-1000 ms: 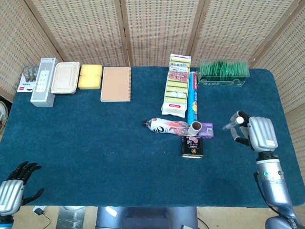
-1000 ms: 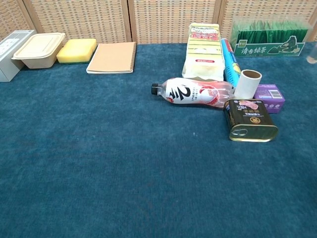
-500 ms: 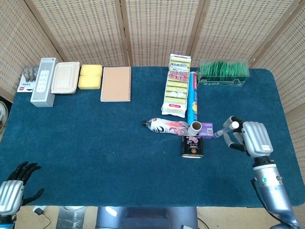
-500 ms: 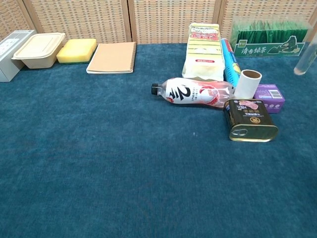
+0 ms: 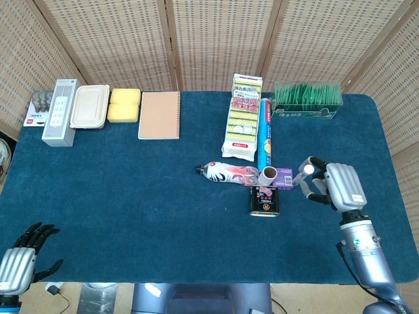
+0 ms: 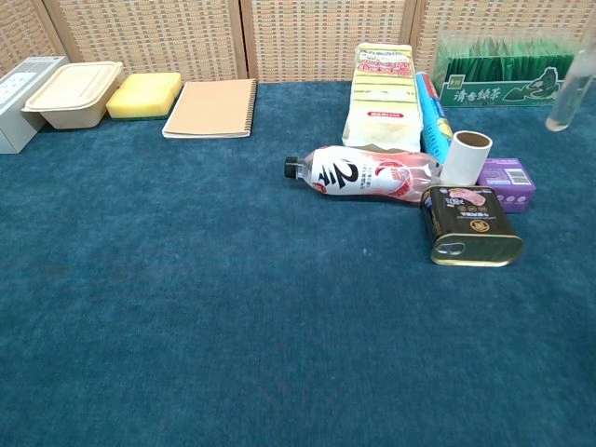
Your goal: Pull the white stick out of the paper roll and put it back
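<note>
right hand (image 5: 330, 185) grips the white stick (image 6: 569, 90) above the counter (image 5: 131, 190), just right of the paper roll (image 5: 267, 175). left hand (image 5: 23, 260) hangs at the near-left corner, fingers spread, holding nothing.

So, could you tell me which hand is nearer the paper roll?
The right hand, just right of the paper roll and holding the stick. The left hand sits at the table's near-left corner.

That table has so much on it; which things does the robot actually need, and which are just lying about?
Needed:
white stick, held by right hand
white cardboard paper roll

Lying about:
plastic bottle
dark tin can
brown notebook
yellow sponge
green tea box
</note>
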You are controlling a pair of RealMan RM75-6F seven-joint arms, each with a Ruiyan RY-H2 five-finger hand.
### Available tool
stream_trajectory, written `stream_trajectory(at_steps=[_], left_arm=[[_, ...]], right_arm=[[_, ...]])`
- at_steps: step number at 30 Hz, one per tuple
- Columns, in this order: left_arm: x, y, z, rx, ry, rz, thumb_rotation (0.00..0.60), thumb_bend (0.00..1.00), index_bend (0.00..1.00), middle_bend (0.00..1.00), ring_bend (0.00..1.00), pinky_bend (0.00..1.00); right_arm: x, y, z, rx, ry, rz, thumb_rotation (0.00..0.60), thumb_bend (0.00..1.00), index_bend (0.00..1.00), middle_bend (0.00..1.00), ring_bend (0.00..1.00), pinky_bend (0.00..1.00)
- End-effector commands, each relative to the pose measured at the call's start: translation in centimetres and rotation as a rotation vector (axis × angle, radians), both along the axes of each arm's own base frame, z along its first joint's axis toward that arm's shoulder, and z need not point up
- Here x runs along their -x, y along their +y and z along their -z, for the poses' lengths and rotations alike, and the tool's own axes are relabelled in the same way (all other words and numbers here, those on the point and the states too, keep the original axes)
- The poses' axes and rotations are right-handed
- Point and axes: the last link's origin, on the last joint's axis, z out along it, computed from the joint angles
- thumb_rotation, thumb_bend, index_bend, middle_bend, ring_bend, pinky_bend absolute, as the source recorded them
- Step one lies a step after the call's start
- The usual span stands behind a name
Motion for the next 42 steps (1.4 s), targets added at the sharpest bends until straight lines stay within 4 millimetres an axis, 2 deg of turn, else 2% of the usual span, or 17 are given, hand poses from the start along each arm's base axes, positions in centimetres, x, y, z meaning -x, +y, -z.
stream_trajectory(at_steps=[1,6,14,23,31,42], left_arm=[[0.0,0.1,0.1,0.003,0.008,-0.004,0.6,0.18,0.25,0.22,0.12,0.25],[0.0,-0.2,0.2,0.004,-0.001,-0.004,0.6,0.18,0.25,0.22,0.12,0.25],[0.0,-0.1,0.1,0.004,-0.003,-0.002,0.6,0.18,0.25,0.22,0.12,0.25],[0.3,-0.3,0.1,0.001,0.007,-0.023,0.6,0.18,0.25,0.22,0.12,0.25],[0.2,-0.2,0.0,-0.001,0.005,-0.026,0.6,0.18,0.25,0.22,0.12,0.25],[0.3,-0.2,-0.1,-0.003,0.005,-0.032,0.6,0.18,0.25,0.22,0.12,0.25]], right_arm=[[-0.9,-0.7,0.5,-0.018,-0.021,-0.014,0.6,0.5,0.94,0.97,0.98,0.87],[-1.9,-1.7,1.2,-0.03,-0.037,-0.018,0.6,0.5,0.94,0.97,0.98,0.87],[-2.2,-3.0,2.5,-0.059,-0.045,0.005,0.6,0.5,0.94,0.97,0.98,0.87],[-2.7,-4.9,2.8,-0.06,-0.04,0.011,0.6,0.5,0.94,0.97,0.98,0.87],[-2.6,-5.9,2.6,-0.052,-0.016,0.025,0.6,0.5,0.94,0.97,0.98,0.87],[-2.2,-6.3,3.5,-0.063,0.003,0.038,0.6,0.5,0.94,0.97,0.98,0.87]])
